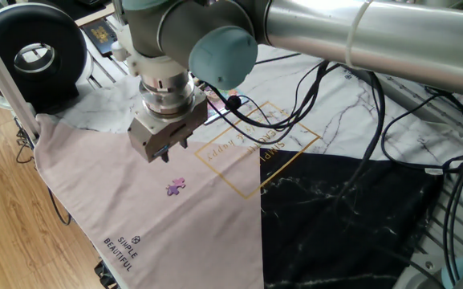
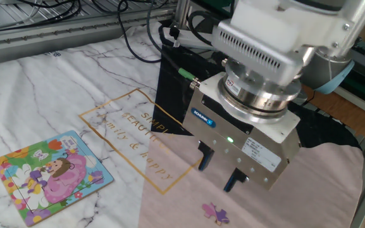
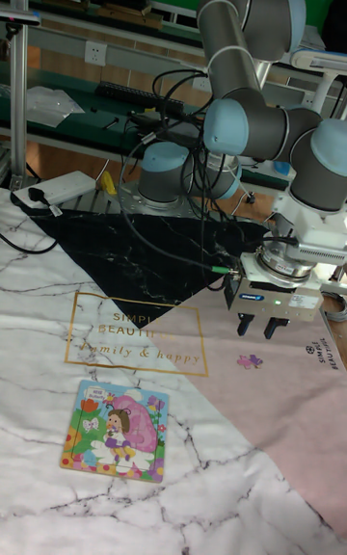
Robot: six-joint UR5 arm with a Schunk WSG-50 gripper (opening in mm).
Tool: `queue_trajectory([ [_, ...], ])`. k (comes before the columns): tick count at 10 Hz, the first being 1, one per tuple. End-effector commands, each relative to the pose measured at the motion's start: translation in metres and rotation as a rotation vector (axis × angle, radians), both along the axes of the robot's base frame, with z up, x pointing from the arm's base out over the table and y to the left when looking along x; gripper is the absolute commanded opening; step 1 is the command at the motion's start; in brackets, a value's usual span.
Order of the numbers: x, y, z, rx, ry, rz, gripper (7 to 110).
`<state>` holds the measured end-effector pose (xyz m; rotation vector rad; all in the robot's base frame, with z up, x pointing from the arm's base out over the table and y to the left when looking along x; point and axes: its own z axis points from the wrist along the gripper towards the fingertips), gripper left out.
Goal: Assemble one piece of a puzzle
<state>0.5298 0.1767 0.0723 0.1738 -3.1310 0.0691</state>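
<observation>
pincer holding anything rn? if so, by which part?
Nothing held. The pincer is open and above the cloth; the piece lies untouched below it.

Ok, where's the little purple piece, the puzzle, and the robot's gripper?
piece (image 2: pixel 216 213), the other fixed view, near the bottom edge, just right of centre.
puzzle (image 2: pixel 52 177), the other fixed view, at the lower left, on the white marble cloth.
gripper (image 2: pixel 218 172), the other fixed view, right of centre, above the cloth.

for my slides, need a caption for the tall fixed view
Open gripper hovers above the purple piece on the pink cloth; puzzle waits nearby.
</observation>
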Motion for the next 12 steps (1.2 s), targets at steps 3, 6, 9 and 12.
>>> queue_trajectory([
  [3,-0.002,0.009,0.0,0.039,0.016,0.193,66],
  [6,0.005,0.017,0.0,0.07,-0.016,0.116,66],
  [9,0.018,0.028,-0.022,0.054,-0.016,0.03,66],
  [12,0.009,0.059,-0.018,0.038,0.04,-0.053,66],
])
